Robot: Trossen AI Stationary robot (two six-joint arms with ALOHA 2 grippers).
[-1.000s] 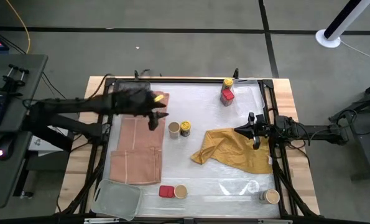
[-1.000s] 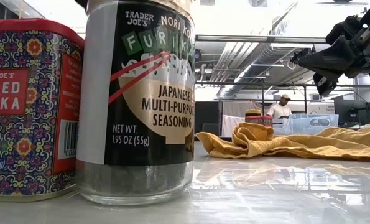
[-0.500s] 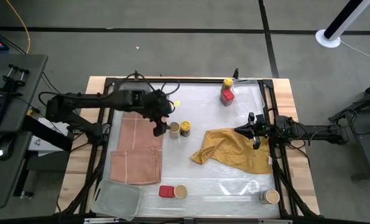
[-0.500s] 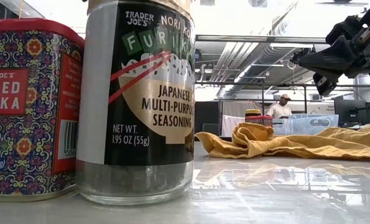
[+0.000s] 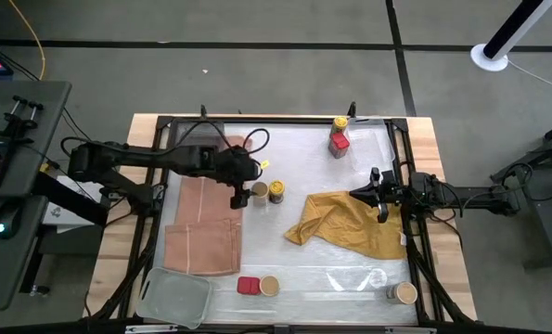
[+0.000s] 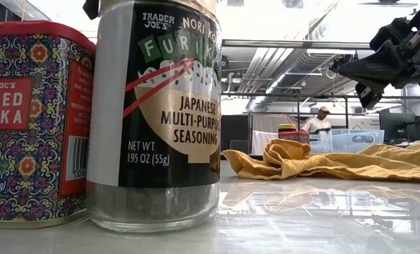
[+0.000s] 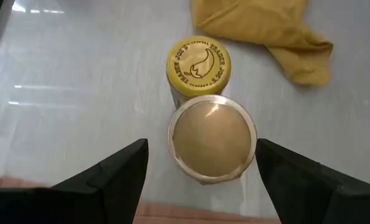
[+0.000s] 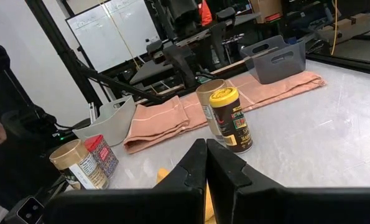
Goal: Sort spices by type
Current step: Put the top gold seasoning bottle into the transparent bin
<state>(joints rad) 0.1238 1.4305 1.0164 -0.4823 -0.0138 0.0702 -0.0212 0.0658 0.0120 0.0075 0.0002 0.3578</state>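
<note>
My left gripper (image 5: 239, 192) (image 7: 201, 163) is open next to a tan-topped jar (image 5: 259, 192) (image 7: 211, 138). In the left wrist view its fingers stand on either side of the jar with a gap on each side. A yellow-capped jar (image 5: 277, 191) (image 7: 198, 65) stands right beside that jar. Another yellow-capped jar (image 5: 340, 122) and a red tin (image 5: 339, 142) stand near the far edge. A red tin (image 5: 249, 286) (image 6: 26, 120) and a jar (image 5: 269, 286) (image 6: 160, 113) stand near the near edge, and a tan-topped jar (image 5: 404, 293) sits at the near right. My right gripper (image 5: 379, 202) (image 8: 206, 163) is shut above the right part of the mustard cloth.
The mustard-yellow cloth (image 5: 345, 223) (image 6: 337, 161) lies crumpled right of centre. A pink folded cloth (image 5: 203, 223) lies on the left, and a clear grey tray (image 5: 175, 297) sits at the near left corner. A black frame (image 5: 257, 118) runs around the work area.
My left gripper has moved down and slightly toward the near edge, coming up to the tan-topped jar. The jars, tins and cloths have stayed where they were.
</note>
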